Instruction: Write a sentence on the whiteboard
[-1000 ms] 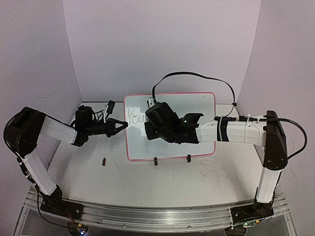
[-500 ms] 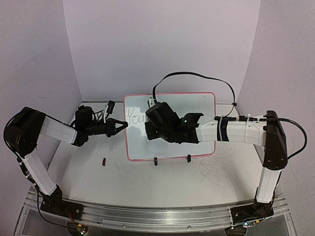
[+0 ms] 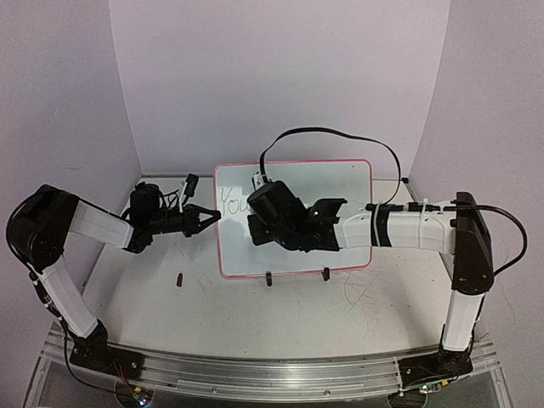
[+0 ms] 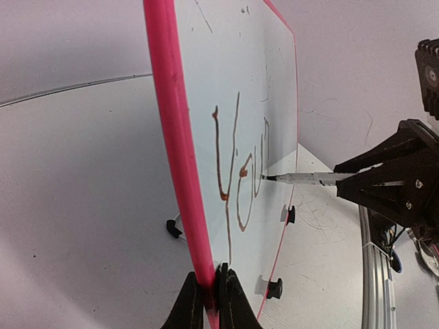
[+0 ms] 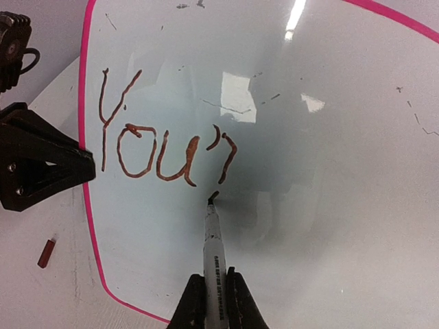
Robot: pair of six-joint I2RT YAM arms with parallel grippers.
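Top view: the whiteboard (image 3: 340, 183) stands propped mid-tabletop (image 3: 280, 314). My left gripper (image 3: 212, 218) is at its left edge and my right arm stretches across its face.

Left wrist: jaws clamped on the pink frame.

Right wrist: the sentence (image 5: 164, 147) reads "You'". My right gripper (image 5: 209, 301) pinches a marker (image 5: 213, 247), tip on the board just below the apostrophe.

Surroundings of the work area. A scratched grey-white tabletop (image 3: 280, 310) is enclosed at the back and on both sides by plain lilac walls (image 3: 280, 76). A small dark-red cylindrical piece (image 3: 180, 278) is seen lying flat on the left half of the tabletop, touching nothing else. Faint grey scribble marks (image 3: 367, 293) are spread over the near right part of the surface. A silver metal rail (image 3: 255, 374) is fixed along the near edge.
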